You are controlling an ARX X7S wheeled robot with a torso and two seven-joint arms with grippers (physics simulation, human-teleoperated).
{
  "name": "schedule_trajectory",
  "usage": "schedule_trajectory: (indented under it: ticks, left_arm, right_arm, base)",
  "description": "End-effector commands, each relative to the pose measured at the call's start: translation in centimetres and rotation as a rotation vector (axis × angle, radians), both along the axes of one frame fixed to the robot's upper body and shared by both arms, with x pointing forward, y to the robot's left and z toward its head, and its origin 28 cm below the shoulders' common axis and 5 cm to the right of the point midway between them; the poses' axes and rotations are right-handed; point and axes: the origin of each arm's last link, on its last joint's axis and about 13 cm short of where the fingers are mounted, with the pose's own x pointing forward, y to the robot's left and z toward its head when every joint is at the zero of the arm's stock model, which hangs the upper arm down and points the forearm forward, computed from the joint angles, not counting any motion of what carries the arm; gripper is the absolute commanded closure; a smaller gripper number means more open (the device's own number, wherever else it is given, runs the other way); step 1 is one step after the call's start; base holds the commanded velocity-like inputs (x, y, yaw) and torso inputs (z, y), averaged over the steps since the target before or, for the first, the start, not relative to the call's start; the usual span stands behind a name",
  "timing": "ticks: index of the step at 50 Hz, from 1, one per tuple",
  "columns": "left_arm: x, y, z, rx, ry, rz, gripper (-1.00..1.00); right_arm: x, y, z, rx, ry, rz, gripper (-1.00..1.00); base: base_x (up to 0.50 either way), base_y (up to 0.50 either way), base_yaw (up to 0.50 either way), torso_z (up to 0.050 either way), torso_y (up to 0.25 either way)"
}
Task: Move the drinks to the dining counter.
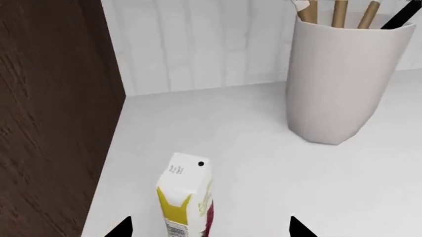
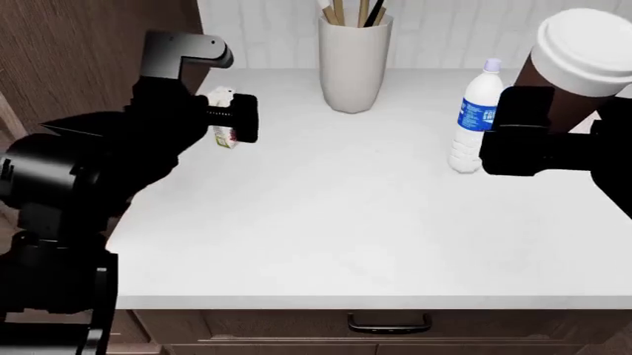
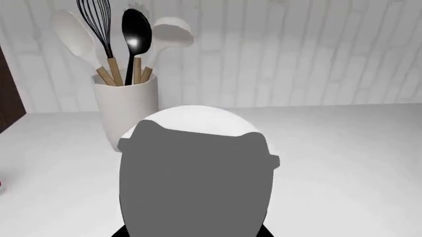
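Left wrist view: small white carton (image 1: pixel 185 197) with yellow print standing upright on the white surface (image 1: pixel 264 163), between the two dark fingertips (image 1: pixel 122 228) of the left end effector (image 1: pixel 209 228), spread wide and clear of the carton on both sides. Beige utensil holder (image 1: pixel 339 79) farther back near the white panelled wall, wooden handles poking out of it. Dark wood panel (image 1: pixel 46 118) along the surface's edge.

Head view: left end effector (image 2: pixel 237 118) level with the carton (image 2: pixel 223 118), mostly hiding it, close to the wood panel (image 2: pixel 89 44) at the surface's far left corner. Utensil holder (image 2: pixel 354 63) upright at the back centre. Clear bottle (image 2: pixel 476 118) with blue label standing toward the right, just beside the right arm. Brown coffee cup (image 2: pixel 573 70) with white lid raised off the surface (image 2: pixel 345 222), pinched in the right end effector (image 2: pixel 538 122). Drawer with a black handle (image 2: pixel 388 323) below the front edge.

Right wrist view: coffee cup (image 3: pixel 197 182) filling the foreground, white lid at top, body rendered dark grey, pressed between the right end effector's fingers, barely seen at the frame edge. Utensil holder (image 3: pixel 125 106) behind it with whisk, black spoon and pale spoons. White surface (image 3: pixel 349 163) stretching back to the panelled wall.
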Motion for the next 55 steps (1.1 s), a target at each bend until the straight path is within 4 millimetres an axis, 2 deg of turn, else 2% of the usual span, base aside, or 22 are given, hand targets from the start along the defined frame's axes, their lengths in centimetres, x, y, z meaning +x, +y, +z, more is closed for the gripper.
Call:
schedule_trajectory:
  ticks: [1,6,20,24,35,36,49,51,55]
  left_arm:
    - [0.7,0.4,-0.6,0.003,0.026,0.058,-1.00]
    - [1.6,0.4,-0.9,-0.021,0.030,0.067,-1.00]
    - [6.1,0.4,-3.8,-0.062,0.112,0.083,-1.00]
    - [6.5,0.2,-4.1,-0.046,0.128,0.073,-1.00]
    - [6.3,0.3,-4.6,-0.039,0.179,0.017,-1.00]
    - [6.3,0.3,-4.7,-0.028,0.179,0.029,1.00]
    - [6.5,0.9,-4.3,-0.044,0.094,0.049,1.00]
    - [6.0,0.9,-3.7,-0.047,0.041,0.071,1.00]
    - [3.7,0.4,-1.4,-0.036,-0.092,0.084,1.00]
  right_arm:
    - [-0.1,-0.1,0.1,-0.020,-0.004,0.004,1.00]
    - [-0.2,-0.1,0.1,-0.022,0.000,0.003,1.00]
    - [-0.6,-0.4,-0.3,-0.020,0.009,-0.010,1.00]
    - [-0.6,-0.4,-0.4,-0.020,0.012,-0.010,1.00]
    - [-0.4,-0.4,-0.5,-0.021,0.016,-0.010,1.00]
    - [-0.4,-0.5,-0.5,-0.021,0.017,-0.011,1.00]
    - [-0.4,-0.7,-0.9,-0.042,-0.009,-0.026,1.00]
    - [-0.4,-1.0,-0.8,-0.125,-0.094,-0.070,1.00]
    - [-0.7,-1.2,-0.5,-0.061,-0.119,-0.046,1.00]
  base:
    - [0.00,0.00,0.00,0.000,0.000]
    - [0.00,0.00,0.00,0.000,0.000]
    - [0.00,0.00,0.00,0.000,0.000]
    - [0.00,0.00,0.00,0.000,0.000]
    - [0.00,0.00,0.00,0.000,0.000]
    - [0.00,0.00,0.00,0.000,0.000]
    - [0.00,0.00,0.00,0.000,0.000]
    - [0.00,0.00,0.00,0.000,0.000]
    - [0.00,0.00,0.00,0.000,0.000]
